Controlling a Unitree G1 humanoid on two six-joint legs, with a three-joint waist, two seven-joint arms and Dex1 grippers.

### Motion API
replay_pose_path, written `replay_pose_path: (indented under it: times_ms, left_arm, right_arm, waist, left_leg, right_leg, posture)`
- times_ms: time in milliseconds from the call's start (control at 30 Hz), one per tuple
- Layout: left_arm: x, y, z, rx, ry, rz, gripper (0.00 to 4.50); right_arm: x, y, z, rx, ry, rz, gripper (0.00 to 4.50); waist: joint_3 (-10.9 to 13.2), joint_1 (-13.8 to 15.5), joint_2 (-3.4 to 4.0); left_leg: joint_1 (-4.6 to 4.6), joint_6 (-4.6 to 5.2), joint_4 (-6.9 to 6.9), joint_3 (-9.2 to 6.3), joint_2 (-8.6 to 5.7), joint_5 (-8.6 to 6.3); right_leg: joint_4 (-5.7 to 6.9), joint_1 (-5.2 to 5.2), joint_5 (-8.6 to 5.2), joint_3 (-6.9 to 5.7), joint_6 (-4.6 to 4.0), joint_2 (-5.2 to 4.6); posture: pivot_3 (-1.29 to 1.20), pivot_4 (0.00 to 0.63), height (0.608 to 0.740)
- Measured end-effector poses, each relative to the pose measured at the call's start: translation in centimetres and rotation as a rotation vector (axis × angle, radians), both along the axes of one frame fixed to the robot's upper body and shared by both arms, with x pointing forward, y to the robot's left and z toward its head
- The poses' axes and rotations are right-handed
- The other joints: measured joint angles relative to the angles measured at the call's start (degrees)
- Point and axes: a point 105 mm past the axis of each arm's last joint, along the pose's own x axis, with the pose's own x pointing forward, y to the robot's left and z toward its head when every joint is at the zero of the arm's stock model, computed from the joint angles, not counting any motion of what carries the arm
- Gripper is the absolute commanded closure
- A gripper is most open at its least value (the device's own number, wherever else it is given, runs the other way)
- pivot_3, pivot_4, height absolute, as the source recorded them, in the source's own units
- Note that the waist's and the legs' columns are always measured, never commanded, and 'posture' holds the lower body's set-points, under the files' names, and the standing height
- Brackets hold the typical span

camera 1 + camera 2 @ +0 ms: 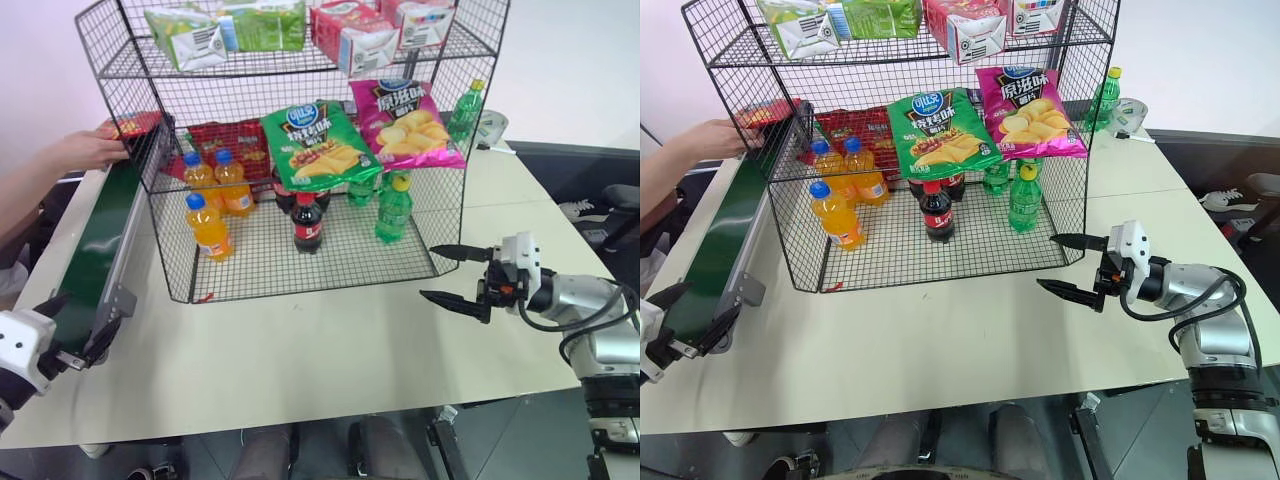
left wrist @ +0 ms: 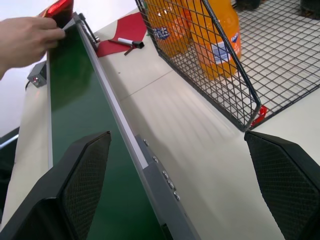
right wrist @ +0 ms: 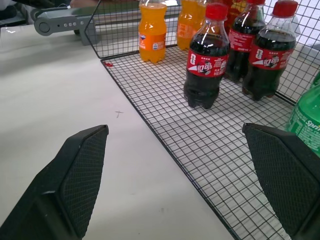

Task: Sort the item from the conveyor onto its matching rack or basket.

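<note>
A person's hand [image 1: 85, 150] rests on the red chip bag [image 1: 135, 123] at the far end of the dark-green conveyor [image 1: 105, 235], just beside the left side of the black wire-mesh rack [image 1: 300, 270]. On the rack's middle tier a green chip bag [image 1: 318, 145] and a magenta chip bag [image 1: 404, 122] lean forward, with more red bags [image 1: 232, 140] behind the mesh. Orange soda bottles [image 1: 208, 226], cola bottles [image 1: 307, 222] and green Sprite bottles [image 1: 393, 209] stand on the bottom shelf; cartons [image 1: 355, 45] lie on the top tier. The left gripper [image 1: 75, 330] waits with its fingers spread wide at the near end of the conveyor, well apart from the bag. The right gripper [image 1: 458, 275] hovers over the white table [image 1: 330, 350], fingers apart and holding nothing, just beside the rack's front right corner. A marker pen [image 2: 129, 43] lies on a red sheet beyond the belt.
</note>
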Motion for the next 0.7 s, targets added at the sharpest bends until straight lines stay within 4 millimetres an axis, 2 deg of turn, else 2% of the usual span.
replay_pose_path:
  times_ms: [200,433,700]
  left_arm:
    - [0.1,0.0,0.2,0.021,-0.012,0.001,0.05]
    - [0.2,0.9,0.3,0.051,-0.036,0.045,0.05]
    - [-0.4,1.3,0.2,0.103,-0.032,0.048,0.05]
  right_arm:
    - [0.0,0.0,0.0,0.0,0.0,-0.001,0.0]
    - [0.0,0.1,-0.1,0.002,0.001,-0.001,0.0]
    - [0.0,0.1,-0.1,0.003,0.004,-0.001,0.0]
  waist:
    - [0.0,0.0,0.0]
    - [0.0,0.0,0.0]
    - [0.0,0.0,0.0]
  left_leg:
    - [0.0,0.0,-0.01,0.0,0.0,0.0]
    - [0.0,0.0,-0.01,0.0,0.0,0.0]
    - [0.0,0.0,-0.02,0.0,0.0,0.0]
  right_leg:
    - [0.0,0.0,0.0,0.0,0.0,0.0]
    - [0.0,-0.01,0.0,0.0,0.0,0.0]
    - [0.0,-0.01,0.0,0.0,0.0,0.0]
  posture:
    - [0.0,0.15,0.74]
    - [0.0,0.15,0.74]
    - [0.0,0.15,0.74]
